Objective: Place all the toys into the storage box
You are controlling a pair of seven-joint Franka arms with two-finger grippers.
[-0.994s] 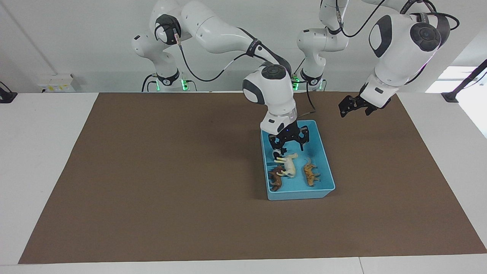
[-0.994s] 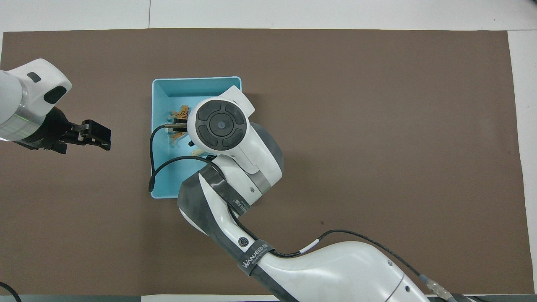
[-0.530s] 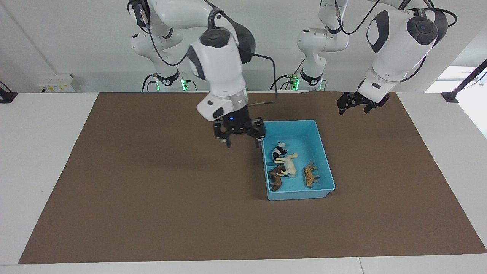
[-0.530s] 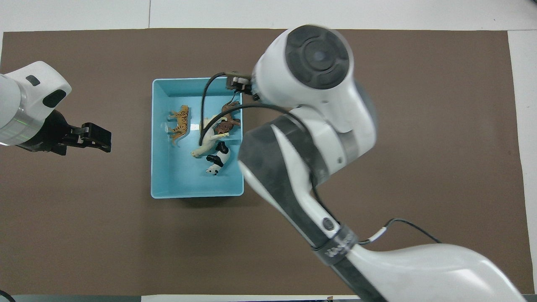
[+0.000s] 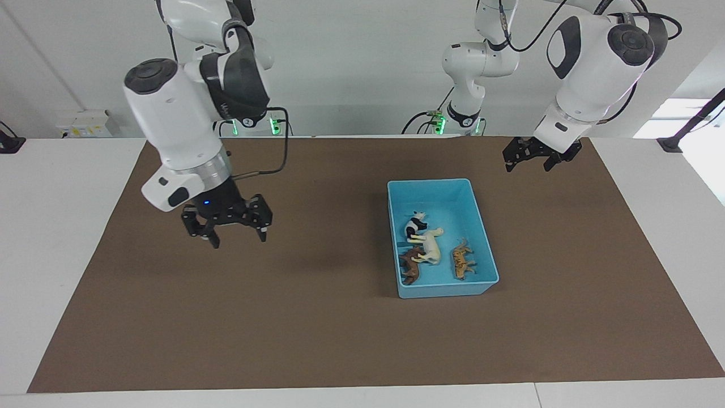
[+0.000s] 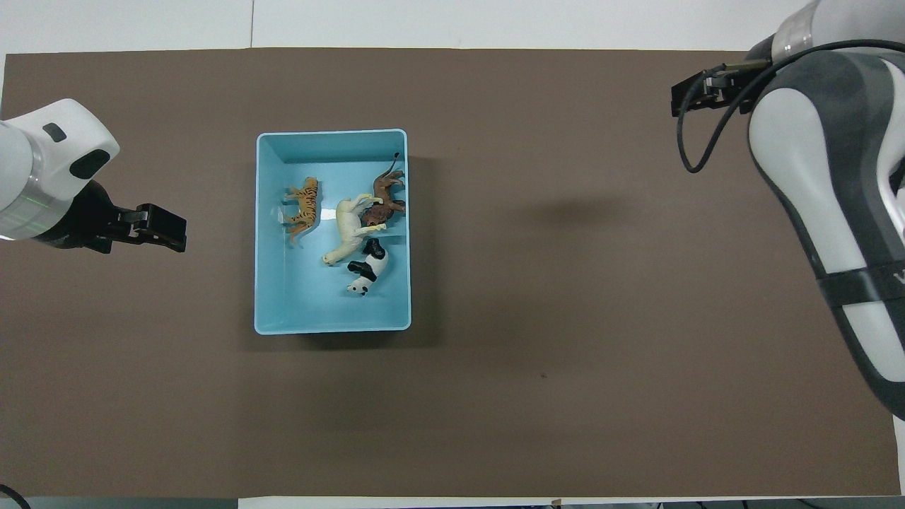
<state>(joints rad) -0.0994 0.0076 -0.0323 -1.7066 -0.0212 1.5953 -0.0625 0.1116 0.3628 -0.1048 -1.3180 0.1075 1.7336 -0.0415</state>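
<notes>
The light blue storage box [image 5: 430, 182] stands on the mat toward the left arm's end of the table; it also shows in the overhead view [image 6: 332, 132]. All the toys lie in it: the panda [image 5: 415, 225] [image 6: 368, 272], the cream horse [image 5: 430, 246] [image 6: 346, 233], the brown lion [image 5: 410, 271] [image 6: 385, 198] and the orange spotted cat [image 5: 463, 262] [image 6: 302, 208]. The horse, lion and panda touch one another. My right gripper [image 5: 238, 232] [image 6: 696, 95] is open and empty, up over bare mat toward the right arm's end. My left gripper [image 5: 529, 161] [image 6: 162, 230] is open and empty, hovering beside the box, where the left arm waits.
A brown mat [image 5: 317, 317] covers most of the white table [image 5: 56, 226]. Nothing else lies on the mat outside the box.
My right gripper has left the panda in the box, risen and swung away toward the right arm's end of the table. The left arm has barely moved.
</notes>
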